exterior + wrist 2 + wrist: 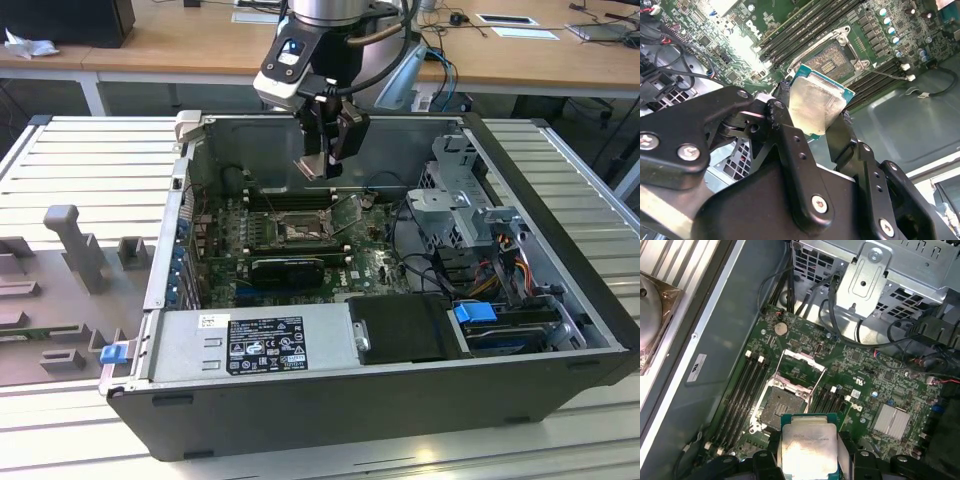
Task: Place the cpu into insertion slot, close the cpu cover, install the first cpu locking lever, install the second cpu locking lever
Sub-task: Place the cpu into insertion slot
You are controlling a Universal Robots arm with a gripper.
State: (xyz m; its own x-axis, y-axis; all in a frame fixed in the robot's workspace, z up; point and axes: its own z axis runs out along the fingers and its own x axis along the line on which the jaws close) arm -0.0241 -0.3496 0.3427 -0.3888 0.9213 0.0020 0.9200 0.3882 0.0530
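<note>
The claw is clamped on the cpu, hovering above the bare insertion slot. The cpu cover stands open; no step is finished yet.

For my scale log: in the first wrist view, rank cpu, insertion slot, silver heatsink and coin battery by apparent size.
cpu and insertion slot: about alike, cpu nearer the camera, so unranked.
Then silver heatsink.
Smallest: coin battery.

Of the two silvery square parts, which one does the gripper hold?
The smooth chip, clamped in the gripper; the ribbed heat sink sits on the green board.
</note>
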